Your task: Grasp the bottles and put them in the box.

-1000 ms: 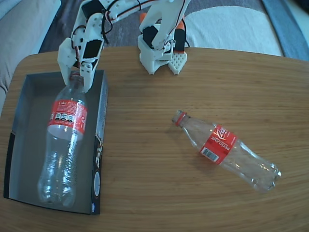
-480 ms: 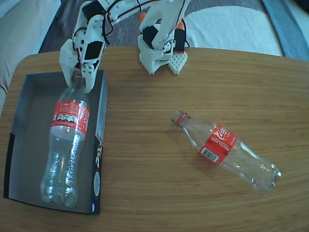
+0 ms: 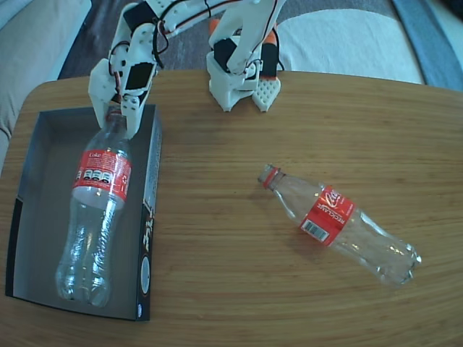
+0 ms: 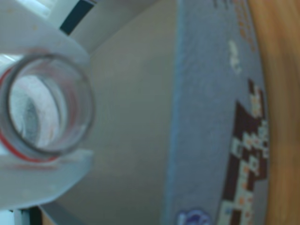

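**1 bottle almost in, 1 to go**

My gripper (image 3: 116, 114) is clamped on the neck of the first Coca-Cola bottle (image 3: 98, 202), which I hold over the cardboard box (image 3: 40, 195); the blurry wrist view suggests my fingers (image 4: 42, 180) hug its mouth. The second bottle (image 3: 338, 224) waits on the wooden table (image 3: 239, 275), well apart.

In the fixed view, the box (image 3: 43, 210) sits at the table's (image 3: 231, 289) left edge with one bottle (image 3: 94, 217) held lengthwise over it. The second bottle (image 3: 340, 224) lies on the table toward the right edge, well apart.
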Robot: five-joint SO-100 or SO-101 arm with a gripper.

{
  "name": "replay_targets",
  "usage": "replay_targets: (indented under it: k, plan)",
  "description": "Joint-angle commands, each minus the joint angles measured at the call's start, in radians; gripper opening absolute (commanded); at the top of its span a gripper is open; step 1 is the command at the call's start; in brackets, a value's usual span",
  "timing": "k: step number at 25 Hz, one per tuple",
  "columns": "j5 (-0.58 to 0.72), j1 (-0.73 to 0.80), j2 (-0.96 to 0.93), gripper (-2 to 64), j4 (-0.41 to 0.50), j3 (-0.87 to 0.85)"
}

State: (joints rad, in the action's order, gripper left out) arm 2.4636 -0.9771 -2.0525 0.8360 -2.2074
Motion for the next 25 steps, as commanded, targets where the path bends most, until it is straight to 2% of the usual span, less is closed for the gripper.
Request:
replay_targets:
  k: [1, 3, 6, 8, 20, 25]
  plan:
    - [-0.002, 0.003, -0.005, 8.7, -0.011, 0.015]
    - [-0.003, 0.003, -0.005, 9.7, -0.011, 0.015]
    - [-0.026, 0.003, -0.005, 21.9, -0.012, 0.017]
    - [-0.077, 0.009, -0.005, 25.2, -0.012, 0.021]
    - [-0.092, 0.031, -0.005, 23.5, -0.011, 0.071]
    - [-0.204, 0.107, -0.003, 23.5, 0.000, 0.178]
